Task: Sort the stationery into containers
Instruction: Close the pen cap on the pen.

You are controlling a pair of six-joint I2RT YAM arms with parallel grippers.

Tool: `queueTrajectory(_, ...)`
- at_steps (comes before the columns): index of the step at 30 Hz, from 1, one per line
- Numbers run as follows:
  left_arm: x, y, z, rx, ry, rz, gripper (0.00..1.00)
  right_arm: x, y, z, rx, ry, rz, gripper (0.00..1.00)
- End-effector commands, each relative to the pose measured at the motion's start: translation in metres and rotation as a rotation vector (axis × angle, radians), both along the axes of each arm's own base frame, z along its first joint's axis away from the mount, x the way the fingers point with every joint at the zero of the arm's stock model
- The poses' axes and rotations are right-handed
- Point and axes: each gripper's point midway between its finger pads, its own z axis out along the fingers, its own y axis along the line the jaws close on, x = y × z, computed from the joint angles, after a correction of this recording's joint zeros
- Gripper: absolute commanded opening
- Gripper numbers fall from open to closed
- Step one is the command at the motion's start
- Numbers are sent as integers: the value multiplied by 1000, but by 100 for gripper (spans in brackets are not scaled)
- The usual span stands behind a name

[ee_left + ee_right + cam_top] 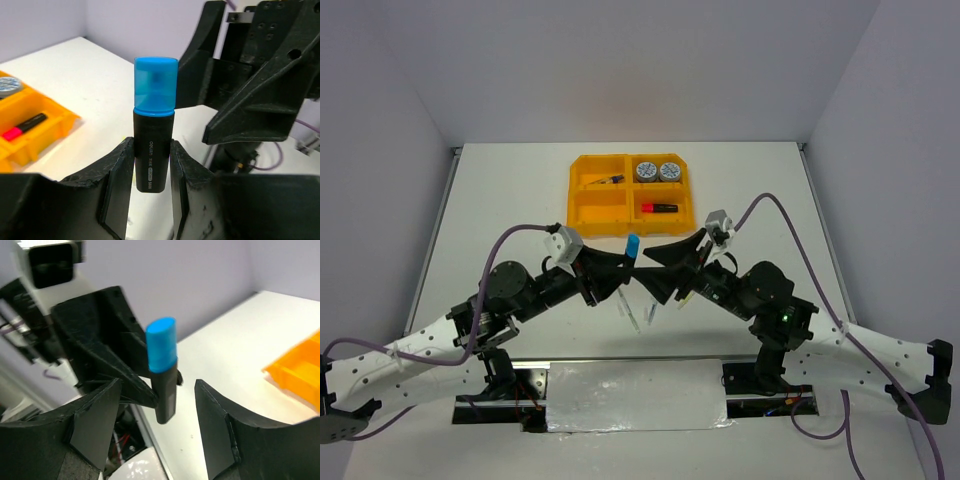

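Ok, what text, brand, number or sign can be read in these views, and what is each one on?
"deli" (likely; small white print): on the black barrel of the blue-capped highlighter.
"S600" or close to it, only the last "00" is sure: lower on the same barrel.
Small print and a boxed label between those two: too small to read.
Red-capped highlighter in the tray: too blurred to tell any print.
Nothing else is readable.

Robot lab test cell
Plain pale lilac walls [620, 60] close the flat white table [500, 200] at nine, twelve and three o'clock; two cabled white-and-black robot arms [400, 355] are bolted at six o'clock
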Motion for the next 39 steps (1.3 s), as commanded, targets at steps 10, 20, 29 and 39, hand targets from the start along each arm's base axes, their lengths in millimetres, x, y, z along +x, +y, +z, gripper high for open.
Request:
queueTrajectory(10, 21, 7, 12, 0, -67, 141, 0, 36, -1, 8, -25, 81, -228, 62)
queueTrajectory(20, 16, 2, 12, -13, -70, 104, 0, 40, 14, 8, -36, 67, -212, 49)
queueTrajectory(29, 14, 1, 17, -22, -66, 95, 2, 37, 27, 5, -30, 68, -169, 12)
queueTrajectory(39, -5, -14, -1, 88, -27, -42, 78, 6, 31, 15, -39, -120, 50, 0)
